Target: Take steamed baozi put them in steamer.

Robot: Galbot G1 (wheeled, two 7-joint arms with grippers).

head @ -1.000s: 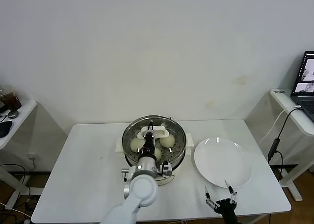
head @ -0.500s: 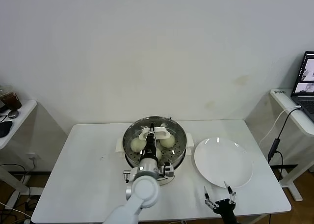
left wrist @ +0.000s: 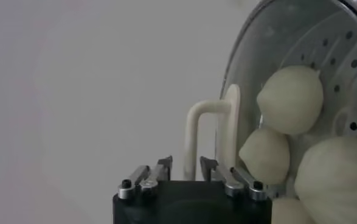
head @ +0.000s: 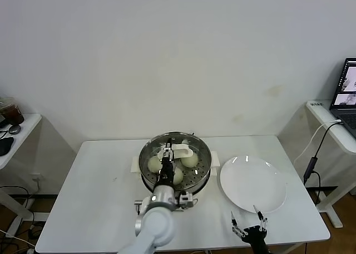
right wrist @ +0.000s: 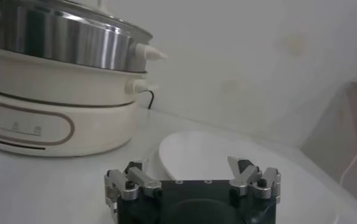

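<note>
The steamer (head: 146,176) stands mid-table with its glass lid (head: 196,146) on; it also shows in the right wrist view (right wrist: 62,36). Three baozi (head: 154,164) (head: 189,160) (head: 177,176) show through the lid. The left wrist view shows several baozi (left wrist: 291,100) (left wrist: 264,155) (left wrist: 336,176) on the perforated tray (left wrist: 342,58). My left gripper (head: 166,161) (left wrist: 186,163) is over the near side of the lid, its jaws a small gap apart on either side of the white lid handle (left wrist: 208,131), not touching it. My right gripper (head: 250,224) (right wrist: 192,170) is open and empty at the table's front edge.
A bare white plate (head: 253,182) (right wrist: 227,152) lies right of the steamer, just beyond the right gripper. A side table (head: 14,134) stands at far left. A desk with a laptop (head: 345,92) and a hanging cable stands at far right.
My left arm has drawn back toward me and slightly left, and its gripper has opened but is still around the lid handle. The lid, baozi and right arm have not moved.
</note>
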